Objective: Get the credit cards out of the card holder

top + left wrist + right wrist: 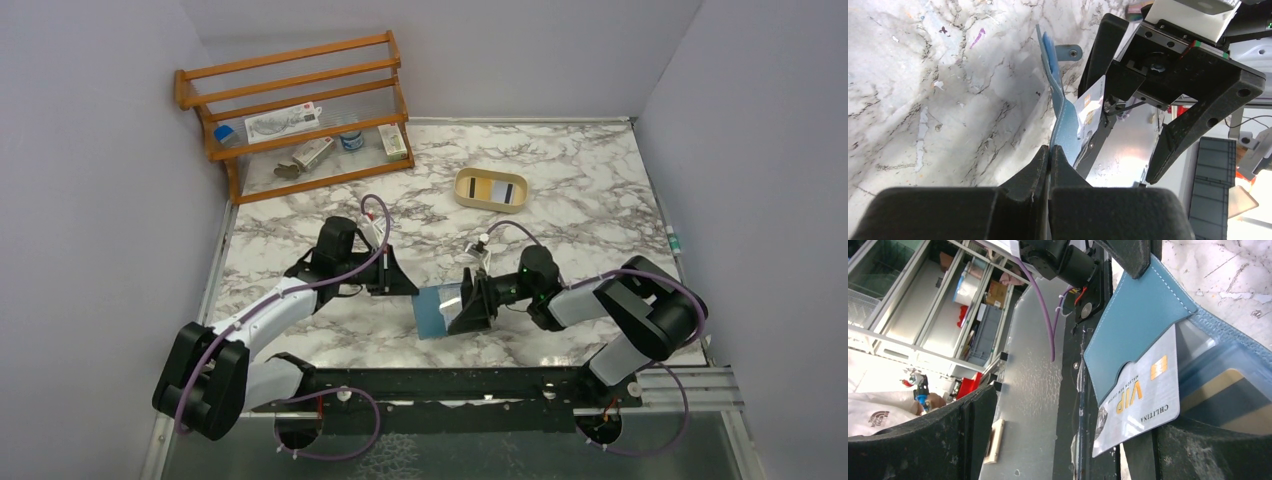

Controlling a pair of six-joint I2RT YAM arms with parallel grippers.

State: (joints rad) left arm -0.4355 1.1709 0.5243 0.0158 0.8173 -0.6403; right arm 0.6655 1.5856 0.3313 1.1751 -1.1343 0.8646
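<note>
jutting card (1143, 400) beyond card holder (1138, 325) edge

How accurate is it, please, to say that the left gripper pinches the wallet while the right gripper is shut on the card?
Not quite: the right gripper is open, jaws wide apart, as the right wrist view shows. The left gripper does pinch the wallet.

Black-and-white arms (268, 308), purple cables (372, 198)
</note>
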